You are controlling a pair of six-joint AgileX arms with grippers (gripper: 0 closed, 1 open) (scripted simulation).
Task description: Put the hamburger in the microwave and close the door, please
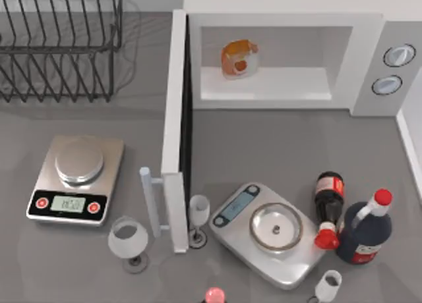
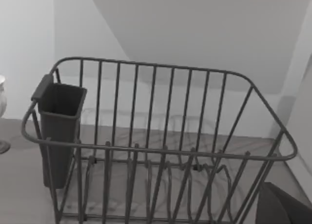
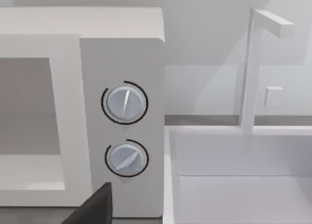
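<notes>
A: The hamburger [image 1: 239, 58] already sits inside the microwave [image 1: 369, 33]; the door [image 1: 174, 125] stands wide open.

B: Then push its outer face, near the handle [image 1: 150, 201], in one even arc.

A: Obstacles?

B: A wine glass [image 1: 198, 217] just inside the door's free edge. Both arms' fingers: cannot tell.

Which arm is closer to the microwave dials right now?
Right, likely. Its wrist camera faces the dials on the microwave close up; the left arm's faces the dish rack at the table's left.
</notes>
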